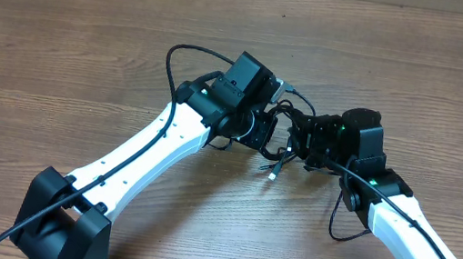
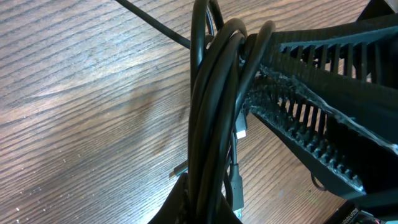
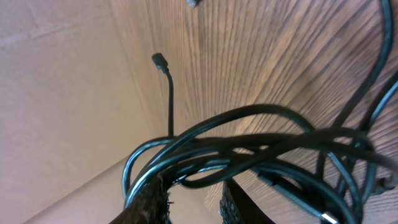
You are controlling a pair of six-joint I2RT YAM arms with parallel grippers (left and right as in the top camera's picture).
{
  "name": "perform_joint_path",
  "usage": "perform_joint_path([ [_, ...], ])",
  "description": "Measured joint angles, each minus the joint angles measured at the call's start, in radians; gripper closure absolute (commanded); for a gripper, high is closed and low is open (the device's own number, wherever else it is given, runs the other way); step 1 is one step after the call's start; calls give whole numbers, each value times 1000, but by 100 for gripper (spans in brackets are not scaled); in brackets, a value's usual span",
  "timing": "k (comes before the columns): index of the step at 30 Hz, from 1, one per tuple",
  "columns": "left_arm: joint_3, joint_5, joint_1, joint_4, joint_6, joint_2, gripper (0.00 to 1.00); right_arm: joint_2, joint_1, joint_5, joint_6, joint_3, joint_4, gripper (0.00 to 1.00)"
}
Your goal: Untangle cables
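At the middle of the table (image 1: 89,35), we see the two arms meet over the cables (image 1: 282,146), a tangled black bundle between them. From the right, the right gripper (image 1: 301,144) has its ribbed fingers (image 2: 311,143) part open around several strands (image 2: 211,124), and it does not pinch them. The left gripper (image 1: 266,135) sits just left of the bundle; we cannot tell how far open it is. One loose plug end (image 3: 159,60) hangs away from the loops (image 3: 249,149).
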State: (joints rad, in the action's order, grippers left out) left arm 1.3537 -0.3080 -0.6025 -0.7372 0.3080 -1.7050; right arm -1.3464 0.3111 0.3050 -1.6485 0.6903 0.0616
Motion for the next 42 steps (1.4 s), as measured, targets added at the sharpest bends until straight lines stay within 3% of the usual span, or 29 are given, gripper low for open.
perform_joint_path([
  [16, 0, -15, 0, -11, -24, 0, 96, -3, 0, -35, -18, 0, 53, 76],
  [21, 0, -40, 0, -11, -24, 0, 95, -17, 0, -42, -35, 0, 53, 96],
  [27, 0, -45, 0, -11, -31, -1, 96, -34, 0, -31, -40, 0, 52, 96],
  [35, 0, 65, 26, 4, -32, -2, 96, -35, -14, 63, 125, 0, -13, 96],
  [42, 0, 135, 93, 11, -31, -2, 96, -35, -176, 303, 315, 0, -103, 96],
])
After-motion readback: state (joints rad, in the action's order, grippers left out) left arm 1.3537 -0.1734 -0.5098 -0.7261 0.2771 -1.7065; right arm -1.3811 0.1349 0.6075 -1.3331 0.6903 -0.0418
